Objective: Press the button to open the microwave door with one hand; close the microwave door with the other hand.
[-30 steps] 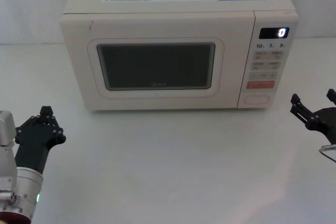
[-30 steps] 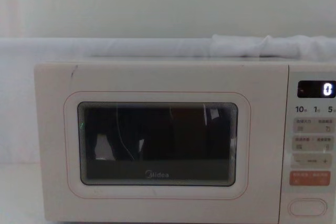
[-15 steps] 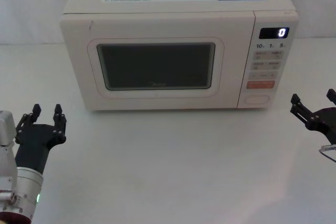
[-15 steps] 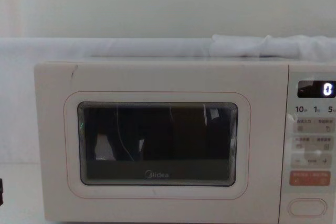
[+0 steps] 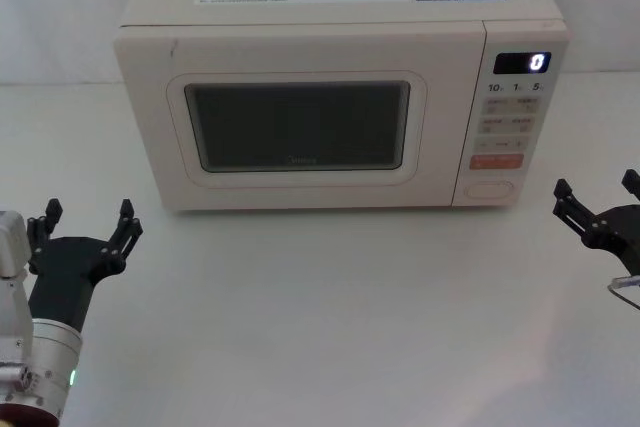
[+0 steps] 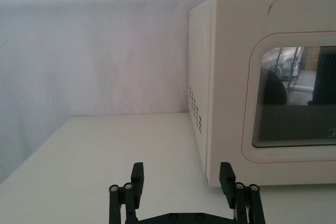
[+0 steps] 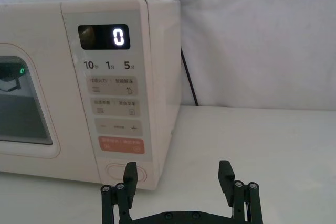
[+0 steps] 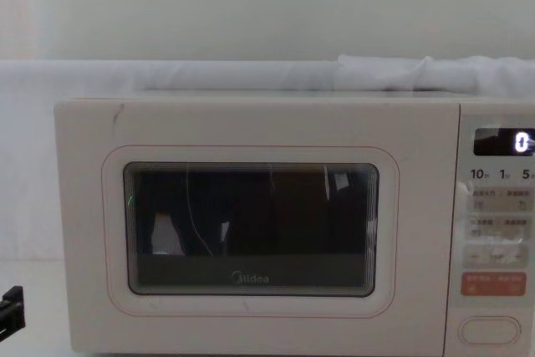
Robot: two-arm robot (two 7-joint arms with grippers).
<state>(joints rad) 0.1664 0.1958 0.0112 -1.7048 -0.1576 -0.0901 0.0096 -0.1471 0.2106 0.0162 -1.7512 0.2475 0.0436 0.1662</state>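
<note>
Still, the microwave door (image 5: 300, 117) stood shut — your right tool (image 5: 598, 207), spread wide and empty, waited at four o'clock; next, it must press the button (image 5: 490, 188).

Bright, even, diffuse light washes the white table (image 5: 330, 297) and backdrop, leaving only faint, soft shadows; reflections streak the dark window of the microwave door (image 8: 251, 227); the display (image 5: 522, 62) glows; the chest view is pale and hazy, the head view sharper.
</note>
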